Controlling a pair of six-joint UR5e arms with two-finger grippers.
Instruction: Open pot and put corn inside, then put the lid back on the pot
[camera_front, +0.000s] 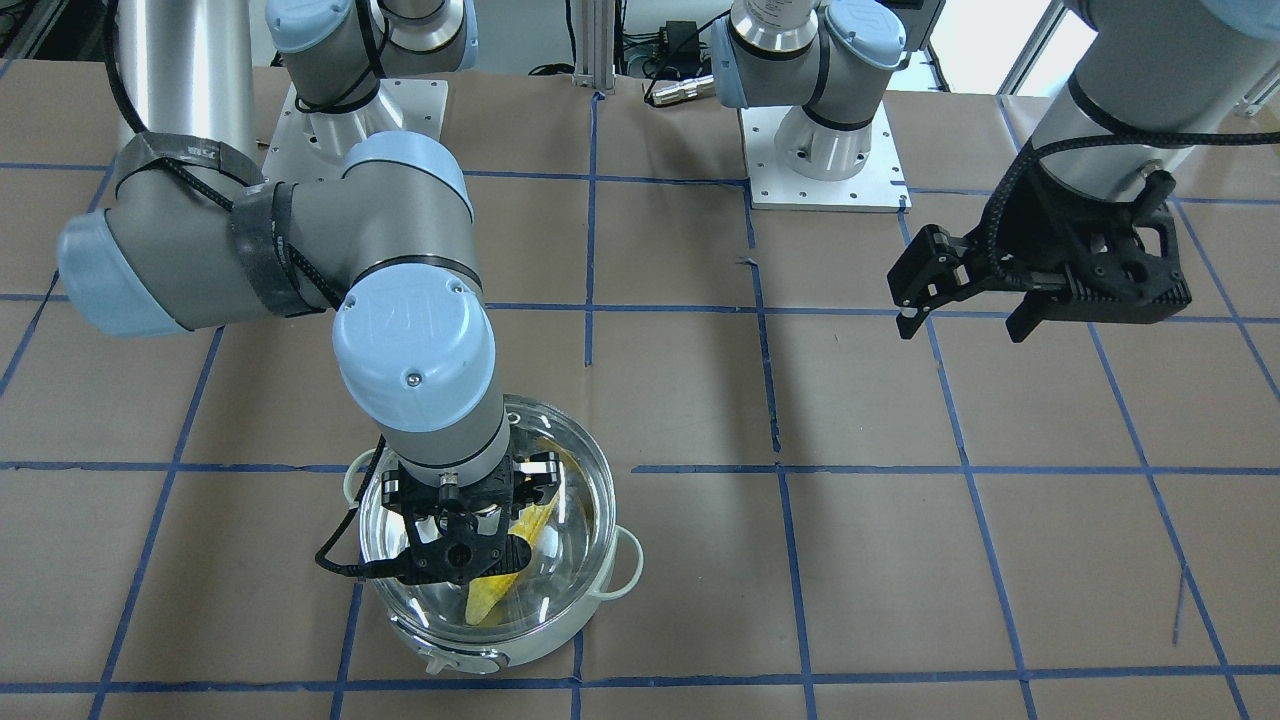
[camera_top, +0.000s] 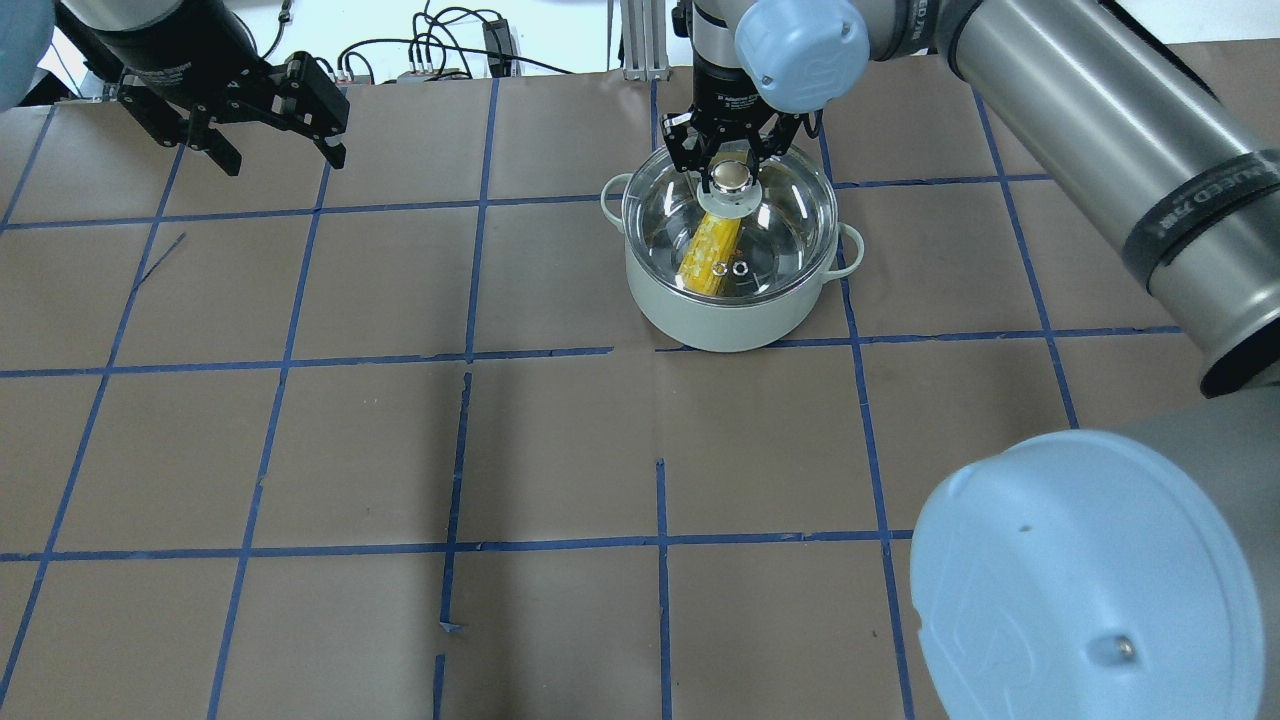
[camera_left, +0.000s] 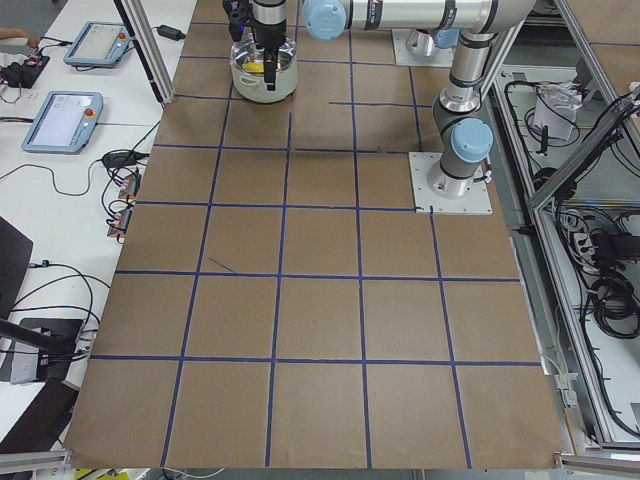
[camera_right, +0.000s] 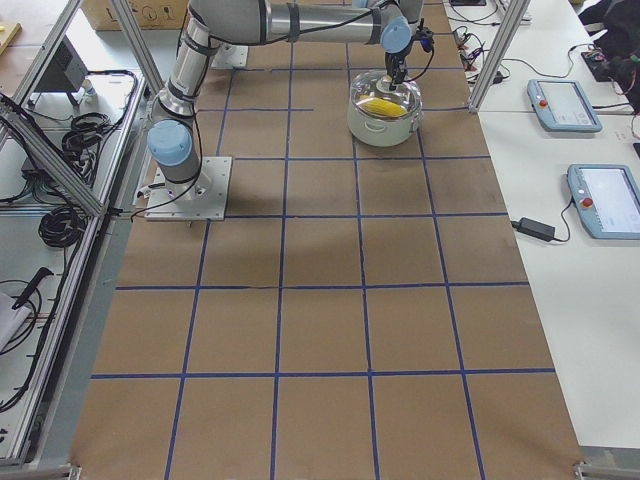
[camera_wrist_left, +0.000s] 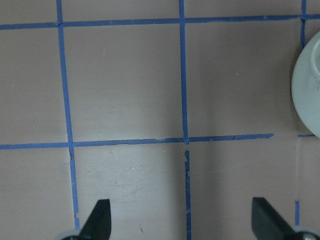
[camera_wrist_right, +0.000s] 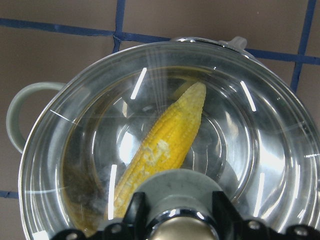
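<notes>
The pale green pot (camera_top: 730, 322) stands on the table with the clear glass lid (camera_top: 792, 215) seated on it. The yellow corn (camera_top: 712, 250) lies inside, seen through the glass, also in the right wrist view (camera_wrist_right: 165, 145). My right gripper (camera_top: 733, 172) comes straight down over the pot, its fingers closed on either side of the lid's beige knob (camera_top: 733, 178); it shows in the right wrist view (camera_wrist_right: 177, 220) too. My left gripper (camera_top: 284, 160) is open and empty, held above the table far to the pot's left.
The table is brown paper with a blue tape grid (camera_top: 465, 350). Both arm bases (camera_front: 825, 150) stand at the robot's edge. The right arm (camera_front: 410, 330) overhangs the pot. The pot's edge (camera_wrist_left: 307, 95) shows in the left wrist view.
</notes>
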